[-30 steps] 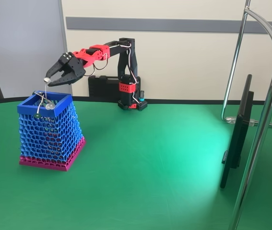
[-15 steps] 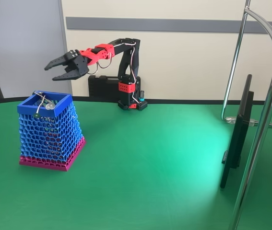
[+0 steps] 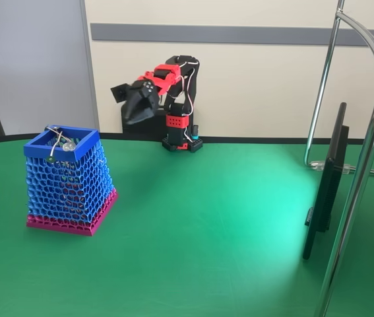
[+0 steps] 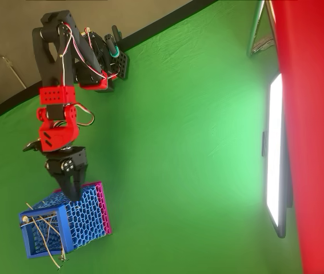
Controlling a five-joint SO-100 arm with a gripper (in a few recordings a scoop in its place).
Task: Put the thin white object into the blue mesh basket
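We are seeing the basket [image 3: 68, 181] standing near the left edge of the green tabletop [image 3: 213, 224] in the fixed view, with wide free room to its right. The pincer [image 4: 70, 185] is hanging above the basket's magenta side in the overhead view, its jaws nearly together and holding nothing. Thin strands are lying inside the basket; we cannot tell which is the white object. A monitor [image 3: 325, 185] is standing at the right.
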